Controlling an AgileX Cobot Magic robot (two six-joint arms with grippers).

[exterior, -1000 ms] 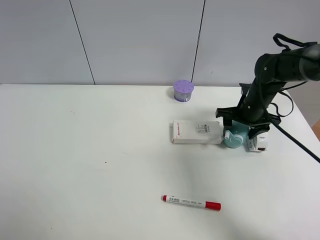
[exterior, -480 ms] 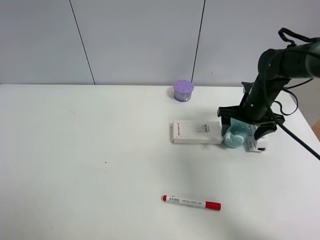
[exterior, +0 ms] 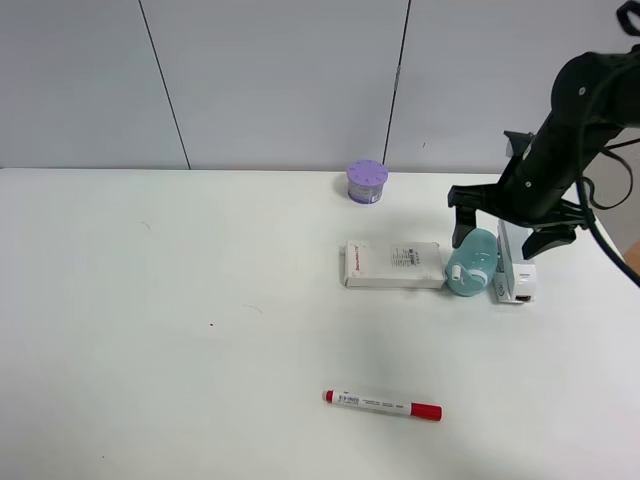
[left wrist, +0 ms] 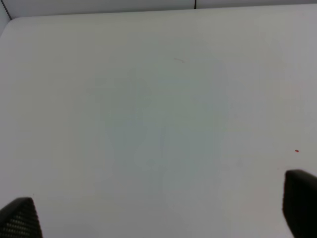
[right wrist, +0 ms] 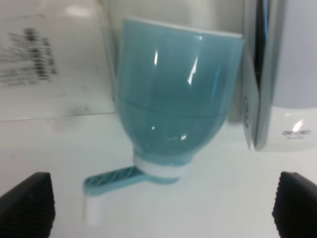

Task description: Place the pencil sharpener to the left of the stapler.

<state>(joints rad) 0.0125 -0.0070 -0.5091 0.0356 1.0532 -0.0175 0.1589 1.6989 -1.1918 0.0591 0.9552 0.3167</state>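
Now the pencil sharpener (exterior: 472, 262) lies on its own on the desk (exterior: 150, 330), crank (right wrist: 111, 179) pointing toward the front edge. It is wedged between the flat white box (exterior: 393, 264) on its left and the stapler (exterior: 515, 270) on its right. From the right wrist view it sits hard up against the stapler's side, though I cannot say for sure that the two touch.

What has changed is the right end effector (exterior: 505, 236). A second ago it was low, with its fingers straddling the sharpener. Since then it has risen and drawn back toward the wall, jaws spread wide and holding nothing, and the sharpener has not shifted with it. To my eye that is a release. The sharpener already rests left of the stapler, so the placing looks done and only the arm's retreat remains.

Over on the other side, the left end effector (left wrist: 159, 213) hangs above bare desk, its fingers wide apart and empty. The purple tub (exterior: 367, 181) and the red marker (exterior: 383, 404) sit well apart from all this.
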